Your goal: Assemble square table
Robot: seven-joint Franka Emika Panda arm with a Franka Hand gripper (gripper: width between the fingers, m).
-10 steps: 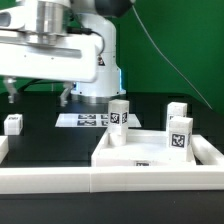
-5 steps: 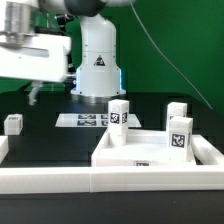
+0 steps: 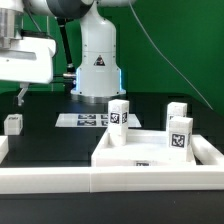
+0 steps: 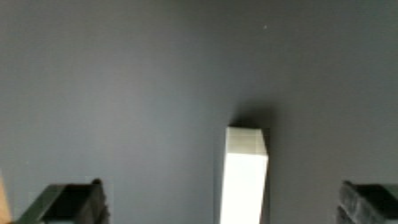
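Hovering at the exterior view's left, my tool (image 4: 222, 205) hangs spread wide with nothing in it, above a white leg (image 4: 246, 170) lying on the dark worktop (image 3: 60, 140). I see the square tabletop (image 3: 150, 150) sitting at the front, three legs (image 3: 119, 113) standing upright on it.

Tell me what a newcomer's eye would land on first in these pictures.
First, the square table, a white rimmed slab at the front of the exterior view with three tagged legs standing on or behind it. Next, the open gripper at that view's left, above a fourth leg lying alone on the black table.
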